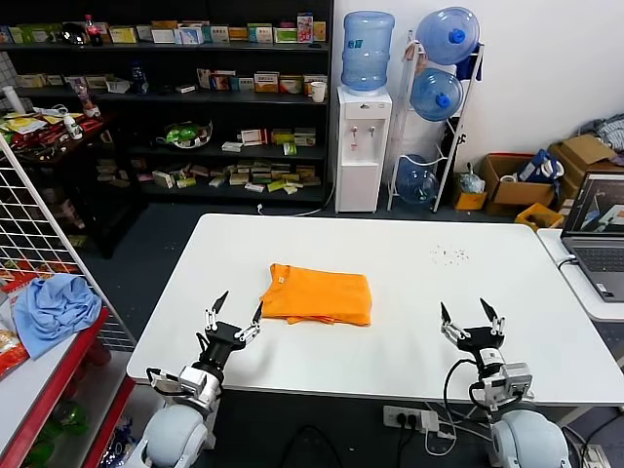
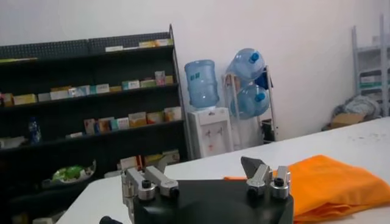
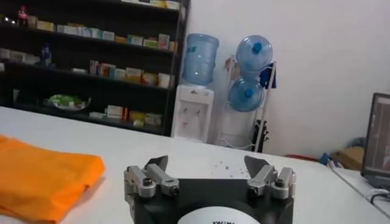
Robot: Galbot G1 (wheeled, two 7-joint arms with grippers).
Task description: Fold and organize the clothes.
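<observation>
The orange T-shirt (image 1: 318, 294) lies folded into a compact rectangle on the white table (image 1: 409, 263), left of centre. No lettering shows on it. My left gripper (image 1: 240, 308) is open and empty near the table's front left edge, just left of the shirt. The shirt also shows in the left wrist view (image 2: 332, 182) beyond my left gripper (image 2: 207, 164). My right gripper (image 1: 472, 313) is open and empty near the front right edge, well apart from the shirt. In the right wrist view my right gripper (image 3: 207, 163) is open, and the shirt (image 3: 42, 176) lies off to one side.
A light blue cloth (image 1: 54, 307) lies on a red rack at far left, beside a wire grid panel (image 1: 39, 234). A laptop (image 1: 600, 234) stands on a side table at right. Small dark specks (image 1: 450, 253) dot the table. Shelves and a water dispenser (image 1: 363, 146) stand behind.
</observation>
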